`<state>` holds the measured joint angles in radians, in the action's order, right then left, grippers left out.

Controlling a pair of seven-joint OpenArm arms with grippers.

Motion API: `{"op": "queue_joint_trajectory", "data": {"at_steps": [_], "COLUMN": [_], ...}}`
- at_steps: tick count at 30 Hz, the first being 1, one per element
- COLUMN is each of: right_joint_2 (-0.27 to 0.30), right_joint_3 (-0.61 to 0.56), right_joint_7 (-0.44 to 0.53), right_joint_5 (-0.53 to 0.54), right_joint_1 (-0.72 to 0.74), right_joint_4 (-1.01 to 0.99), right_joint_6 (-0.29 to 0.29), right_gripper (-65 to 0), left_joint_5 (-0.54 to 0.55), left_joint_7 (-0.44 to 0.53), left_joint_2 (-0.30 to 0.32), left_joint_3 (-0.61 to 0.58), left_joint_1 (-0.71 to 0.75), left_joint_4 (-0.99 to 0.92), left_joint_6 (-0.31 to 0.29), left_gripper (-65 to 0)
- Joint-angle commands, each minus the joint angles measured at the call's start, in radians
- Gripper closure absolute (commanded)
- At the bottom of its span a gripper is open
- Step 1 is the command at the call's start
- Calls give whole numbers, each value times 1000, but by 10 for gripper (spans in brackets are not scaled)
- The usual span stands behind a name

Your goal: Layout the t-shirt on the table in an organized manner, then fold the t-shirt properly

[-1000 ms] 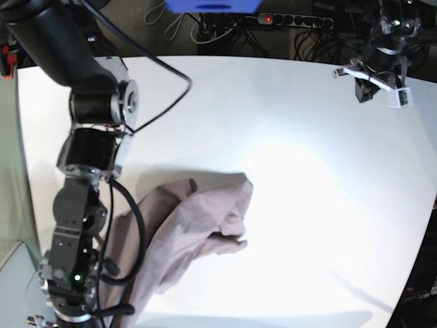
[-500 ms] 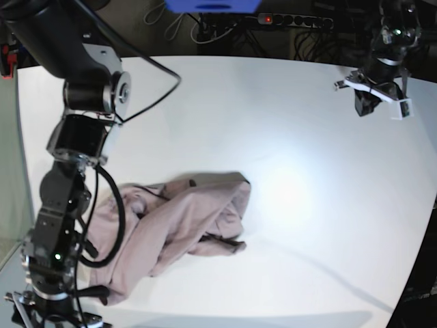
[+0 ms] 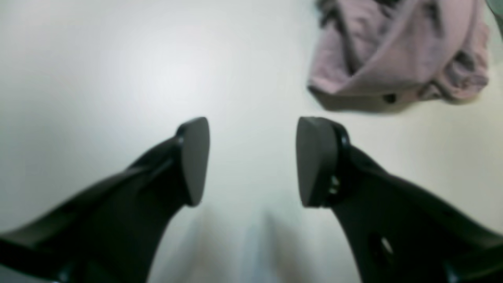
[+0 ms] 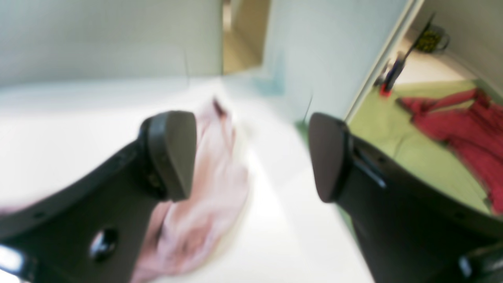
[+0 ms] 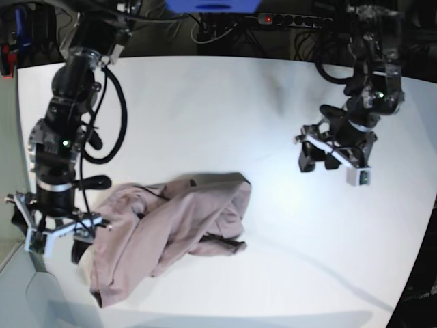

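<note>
In the left wrist view the left gripper (image 3: 251, 161) hangs above bare table (image 3: 118, 78) with its fingers apart and nothing between them; the t-shirt (image 3: 397, 59) lies bunched at the far right of this view, well apart from the fingers, so I judge this arm is placed to reach for the cloth, not to hold it. In the right wrist view, which is blurred, the right gripper (image 4: 251, 153) has its fingers wide apart and empty, and the t-shirt (image 4: 204, 196) lies crumpled on the table just beyond its left finger. In the base view the t-shirt (image 5: 171, 232) is a wrinkled heap on the near left part of the table (image 5: 225, 109), not laid out yet; the right gripper (image 5: 58, 236) stands just beside its left edge, the left gripper (image 5: 332, 160) is well apart on the right. Nothing else lies on the table in the way; cables and a power strip (image 5: 293, 20) are beyond the far edge
</note>
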<state>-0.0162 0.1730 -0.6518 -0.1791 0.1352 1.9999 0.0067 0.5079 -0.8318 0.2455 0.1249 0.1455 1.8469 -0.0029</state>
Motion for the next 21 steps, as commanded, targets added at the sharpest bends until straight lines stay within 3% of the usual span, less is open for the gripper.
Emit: {"op": "queue_joint_trajectory", "data": {"at_steps": [1,5,10,14,21], "right_joint_2": [6,5,2,2,2], "right_joint_3": [3,3,3,3,3], "right_joint_7": [36,37,37,37,34], "right_joint_5": [-4,-4,-4,-4,-7], "right_joint_1": [1,-81,-127,-134,-136], "right_joint_4": [23,26,26,26,26], "right_joint_6": [-3,-3,-3,-3,-4], "right_gripper": [-449,-449,-449,-449,-449], "left_joint_5": [-25,-157,-266,-351,-366], "left_joint_7": [19,38,202,263,345], "left_joint_2": [10,5,7,5,2], "left_joint_3": [-37,-196,-359,-443,-540], "left_joint_1": [-48,-163,-221,-261,-358], "left_joint_4": [-22,-184,-278,-341,-517], "left_joint_6": [4,4,4,5,7], "left_gripper": [-343,-342,-342,-346,-346]}}
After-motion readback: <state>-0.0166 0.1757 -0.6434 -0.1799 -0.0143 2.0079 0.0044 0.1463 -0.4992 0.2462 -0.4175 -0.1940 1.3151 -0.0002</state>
